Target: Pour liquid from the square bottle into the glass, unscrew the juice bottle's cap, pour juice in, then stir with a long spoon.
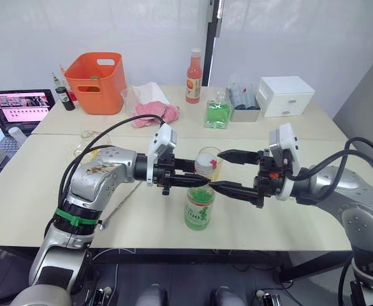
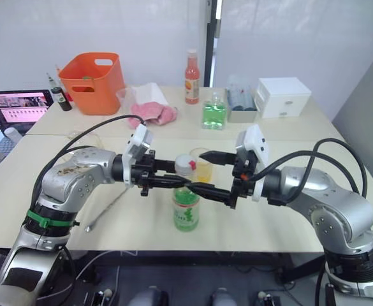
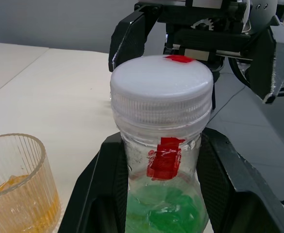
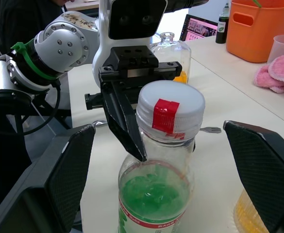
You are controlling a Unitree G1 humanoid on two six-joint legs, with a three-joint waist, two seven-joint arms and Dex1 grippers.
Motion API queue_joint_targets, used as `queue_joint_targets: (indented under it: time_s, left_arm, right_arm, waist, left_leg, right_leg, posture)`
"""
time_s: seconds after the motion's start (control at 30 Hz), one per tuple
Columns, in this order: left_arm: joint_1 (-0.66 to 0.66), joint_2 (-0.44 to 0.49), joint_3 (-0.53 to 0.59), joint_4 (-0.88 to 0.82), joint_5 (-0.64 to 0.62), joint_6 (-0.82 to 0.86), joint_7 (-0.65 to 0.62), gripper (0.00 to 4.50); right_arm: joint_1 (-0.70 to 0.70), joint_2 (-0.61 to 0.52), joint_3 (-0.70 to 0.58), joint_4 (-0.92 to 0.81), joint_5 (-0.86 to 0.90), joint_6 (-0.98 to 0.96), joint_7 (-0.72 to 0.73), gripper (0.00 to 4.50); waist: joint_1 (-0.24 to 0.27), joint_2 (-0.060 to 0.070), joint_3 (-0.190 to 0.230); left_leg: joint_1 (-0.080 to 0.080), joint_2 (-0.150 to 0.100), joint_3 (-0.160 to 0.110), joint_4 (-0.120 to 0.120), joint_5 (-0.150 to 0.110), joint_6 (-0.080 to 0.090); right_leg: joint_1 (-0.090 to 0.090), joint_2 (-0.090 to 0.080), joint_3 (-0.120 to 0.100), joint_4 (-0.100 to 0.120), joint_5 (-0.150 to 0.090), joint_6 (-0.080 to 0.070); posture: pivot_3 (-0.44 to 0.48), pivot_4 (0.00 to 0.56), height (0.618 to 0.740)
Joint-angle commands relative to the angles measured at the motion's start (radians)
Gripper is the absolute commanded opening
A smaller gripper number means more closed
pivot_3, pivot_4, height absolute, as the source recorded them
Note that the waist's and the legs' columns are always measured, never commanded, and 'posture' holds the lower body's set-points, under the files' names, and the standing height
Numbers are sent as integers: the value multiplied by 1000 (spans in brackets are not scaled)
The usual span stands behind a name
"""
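The juice bottle (image 1: 198, 205), with a green label and red neck band, stands upright near the table's front edge. Its white cap (image 3: 161, 85) is on. My left gripper (image 1: 196, 180) is shut on the juice bottle's neck just below the cap, one finger (image 3: 95, 194) on each side. My right gripper (image 4: 166, 165) is open, its fingers spread wide either side of the cap and not touching it. Just behind the bottle is the glass (image 3: 15, 189), with orange-yellow liquid in its bottom. The square bottle (image 4: 168, 48) stands behind my left arm. The long spoon (image 2: 106, 209) lies flat under that arm.
At the back are an orange basket (image 1: 100, 80), a pink cloth (image 1: 155, 112), a green-tinted square bottle (image 1: 218, 112), a tall pink-orange bottle (image 1: 194, 78), a white drawer box (image 1: 283, 95) and a small dark bottle (image 1: 65, 97). A laptop (image 1: 17, 108) is at far left.
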Motion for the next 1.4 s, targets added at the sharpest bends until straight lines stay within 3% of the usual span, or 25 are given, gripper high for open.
queue_joint_targets:
  time_s: [0.03,0.5,0.8,0.97,1.07,1.23,1.4]
  left_arm:
    - [1,-10,12,-13,16,-64,-8,1475]
    - [19,-25,2,16,72,-155,-20,1475]
    - [24,-19,-6,16,83,-162,-24,1475]
    - [30,-14,-11,9,89,-167,-27,1475]
    - [32,-6,-12,11,91,-172,-32,1475]
    - [52,15,-21,-2,96,-190,-49,1475]
    - [61,20,-23,-17,93,-190,-49,1475]
  right_arm:
    - [-26,-14,-30,-30,5,-11,-16,4500]
    - [-109,40,76,-51,-54,23,-143,4500]
    - [-117,50,80,-51,-44,36,-147,1745]
    - [-132,56,78,-35,-25,31,-122,1730]
    - [-163,41,103,14,-22,1,-4,1730]
    - [-314,38,227,310,-85,-107,423,1730]
    - [-500,121,293,601,-175,-188,651,1730]
  waist:
    - [1,0,0]
    - [6,0,0]
    - [6,0,0]
    - [5,0,0]
    - [4,0,0]
    - [-4,0,0]
    - [-15,0,0]
  left_leg:
    - [0,0,0,0,0,0]
    - [0,0,0,1,0,0]
    - [0,0,0,1,0,0]
    - [0,0,0,1,0,0]
    - [0,0,0,1,0,0]
    - [0,0,2,1,0,0]
    - [0,1,2,0,0,0]
  right_leg:
    - [0,0,0,0,0,0]
    - [0,0,0,0,0,0]
    - [1,0,0,0,0,0]
    - [1,0,0,1,0,0]
    - [0,0,0,1,0,0]
    - [1,0,0,0,0,0]
    - [0,2,0,0,0,0]
  posture:
    - [0,150,715]
    - [0,150,715]
    - [0,150,715]
    - [0,150,715]
    - [0,150,715]
    - [0,150,715]
    - [0,150,715]
